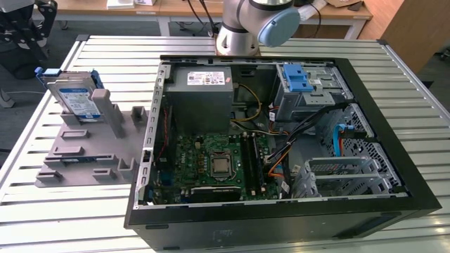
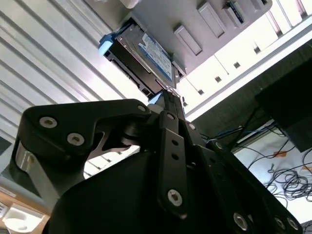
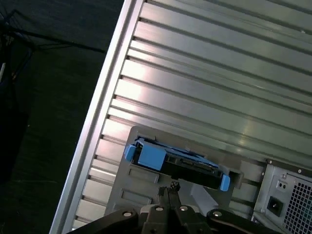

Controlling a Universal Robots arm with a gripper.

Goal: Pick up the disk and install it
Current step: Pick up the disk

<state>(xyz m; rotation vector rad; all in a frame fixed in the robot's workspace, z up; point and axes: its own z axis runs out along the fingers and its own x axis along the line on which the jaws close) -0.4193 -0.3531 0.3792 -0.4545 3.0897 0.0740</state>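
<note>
Disk (image 1: 76,97) stands on edge in the grey holder (image 1: 91,147) on the desk (image 1: 42,211), at the exterior view's left, outside the computer case (image 1: 281,224). Gripper (image 3: 170,187) sits above the disk's top edge, apart from it, fingers pressed together, carrying nothing.

Risk: descending clenched, it would strike the blue frame rather than straddle it and could tip the disk in its slot. Loose cables (image 1: 309,126) by the drive bays could snag an insertion.

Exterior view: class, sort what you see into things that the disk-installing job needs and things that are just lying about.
Job in hand:
disk
grey holder it stands in
open case
arm

Just there:
power supply
motherboard
blue latch
</note>
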